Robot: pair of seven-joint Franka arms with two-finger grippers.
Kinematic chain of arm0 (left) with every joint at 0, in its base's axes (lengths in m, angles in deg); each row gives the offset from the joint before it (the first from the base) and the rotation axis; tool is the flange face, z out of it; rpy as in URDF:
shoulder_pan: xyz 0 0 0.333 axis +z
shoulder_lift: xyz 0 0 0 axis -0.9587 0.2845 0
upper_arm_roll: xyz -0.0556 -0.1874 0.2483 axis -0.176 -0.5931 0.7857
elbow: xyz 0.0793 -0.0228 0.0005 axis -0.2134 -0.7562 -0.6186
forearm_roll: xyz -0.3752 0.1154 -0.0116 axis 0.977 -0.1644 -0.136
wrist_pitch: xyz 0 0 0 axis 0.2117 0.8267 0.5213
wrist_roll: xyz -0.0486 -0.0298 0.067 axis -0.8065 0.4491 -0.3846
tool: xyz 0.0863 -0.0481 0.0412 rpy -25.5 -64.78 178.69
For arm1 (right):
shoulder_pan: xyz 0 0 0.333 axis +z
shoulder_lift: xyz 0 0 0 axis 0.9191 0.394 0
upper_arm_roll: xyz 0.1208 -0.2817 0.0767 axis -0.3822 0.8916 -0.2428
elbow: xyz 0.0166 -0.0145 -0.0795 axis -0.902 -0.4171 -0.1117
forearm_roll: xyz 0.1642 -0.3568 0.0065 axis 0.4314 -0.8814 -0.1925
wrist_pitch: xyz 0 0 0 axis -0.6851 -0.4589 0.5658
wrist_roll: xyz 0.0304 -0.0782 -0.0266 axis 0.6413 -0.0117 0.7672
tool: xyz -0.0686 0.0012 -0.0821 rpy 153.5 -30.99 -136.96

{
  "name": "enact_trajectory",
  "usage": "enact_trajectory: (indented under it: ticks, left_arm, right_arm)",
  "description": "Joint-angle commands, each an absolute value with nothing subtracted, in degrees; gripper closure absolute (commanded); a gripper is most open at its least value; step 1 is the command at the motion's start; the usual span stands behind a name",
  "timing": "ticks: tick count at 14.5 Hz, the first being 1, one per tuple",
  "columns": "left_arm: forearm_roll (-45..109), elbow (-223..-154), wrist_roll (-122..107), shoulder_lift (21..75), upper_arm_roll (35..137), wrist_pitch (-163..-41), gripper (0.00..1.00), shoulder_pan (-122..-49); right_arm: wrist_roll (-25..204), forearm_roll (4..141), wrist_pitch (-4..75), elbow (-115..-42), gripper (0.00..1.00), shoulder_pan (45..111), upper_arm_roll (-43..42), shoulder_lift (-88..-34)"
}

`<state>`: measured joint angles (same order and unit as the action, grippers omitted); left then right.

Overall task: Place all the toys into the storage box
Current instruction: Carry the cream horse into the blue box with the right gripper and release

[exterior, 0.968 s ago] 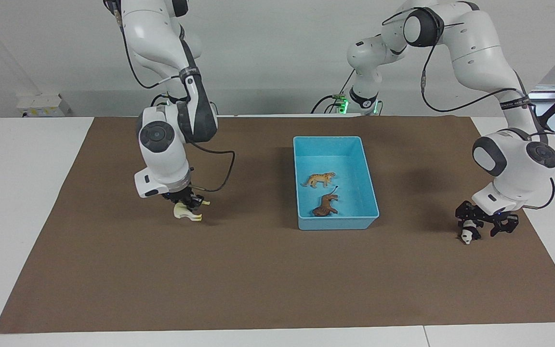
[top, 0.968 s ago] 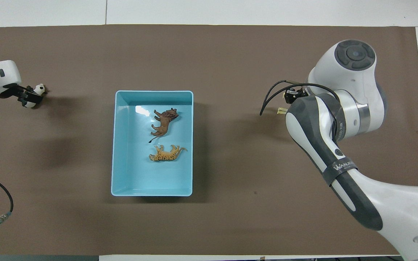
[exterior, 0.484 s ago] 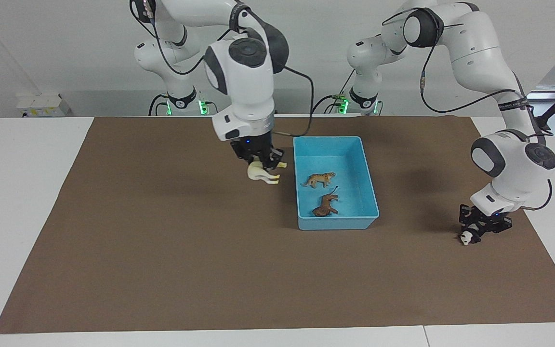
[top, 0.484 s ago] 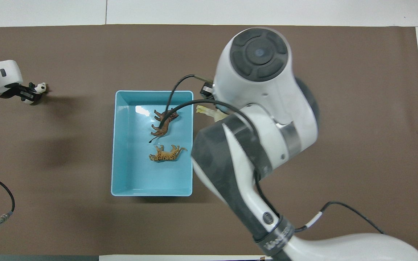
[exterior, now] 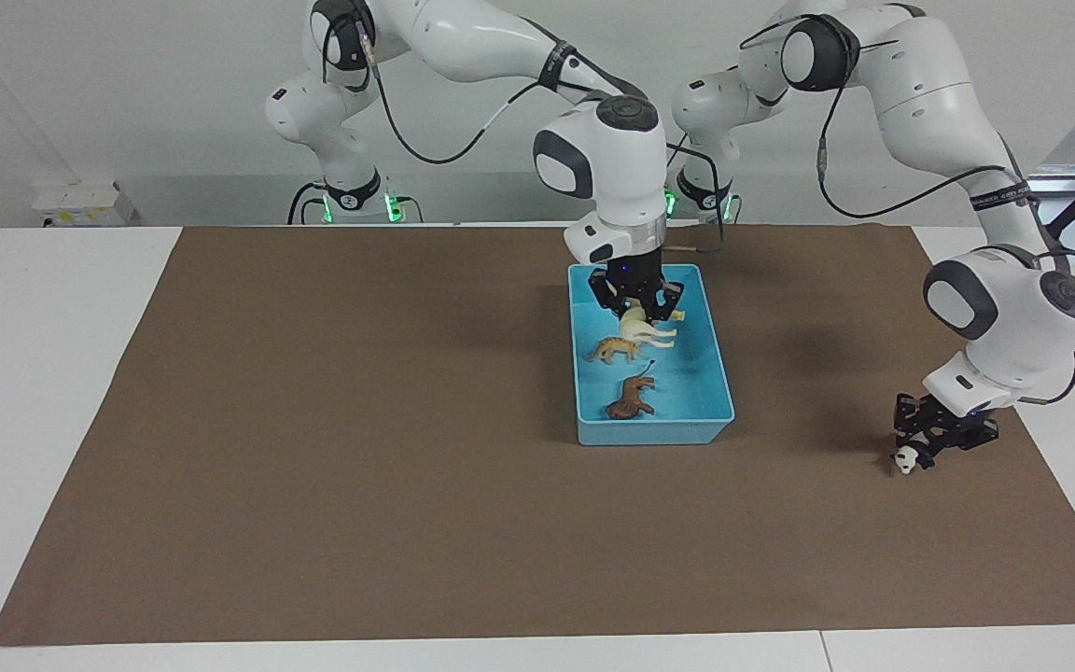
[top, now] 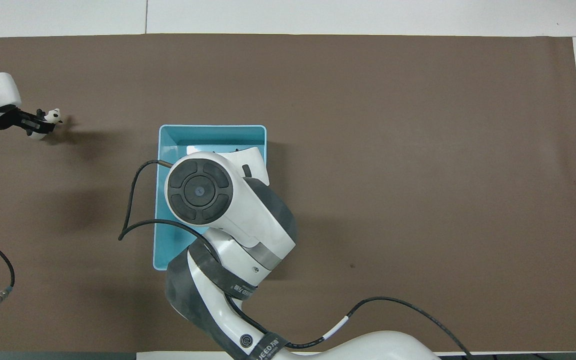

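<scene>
Horse (exterior: pixel 647 329) transport is the change that matters: a second ago the right gripper (exterior: pixel 637 305) carried the cream-white figurine low over the brown mat from the right arm's end of the table, and now it hangs over the storage box (exterior: pixel 719 397), fingers clamped on the toy's back, legs pointing sideways above the tiger (exterior: pixel 614 350). At the left arm's end of the table, the left gripper (exterior: pixel 929 446) stood open around the panda (exterior: pixel 907 457) a second ago and is now closed on it, down at mat level. By this reading, two toys are already in, the horse needs only a release, and the panda has yet to be lifted and carried across. The box is a light blue plastic bin, rectangular, with low smooth walls, a thin rim and a glossy floor; tiger and lion (exterior: pixel 632 399) lie on their sides in it, the lion farther from the robots. All four figurines look like hard moulded plastic with thin legs and tails, small against the bin. In the overhead view the right arm's wrist hides most of the box's inside.
</scene>
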<state>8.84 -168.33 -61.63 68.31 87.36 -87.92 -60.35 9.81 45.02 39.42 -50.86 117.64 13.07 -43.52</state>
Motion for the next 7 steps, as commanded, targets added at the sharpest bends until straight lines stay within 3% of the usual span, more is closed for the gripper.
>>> enact_trajectory:
  ticks: [1,4,7]
  left_arm:
    - [10.31,-163.85,-54.69,66.18,87.11,-79.56,1.0,-60.73]
    - [9.88,-164.11,-42.21,60.65,87.55,-75.59,1.0,-65.11]
    - [9.09,-164.28,-26.67,56.6,87.37,-69.97,1.0,-70.55]
  right_arm:
    - [6.64,44.64,38.42,-50.36,0.0,117.95,13.29,-43.34]
    - [2.85,45.26,33.17,-49.66,0.0,117.51,13.38,-43.52]
    - [4.68,44.65,27.97,-50.18,0.0,114.02,14.78,-48.59]
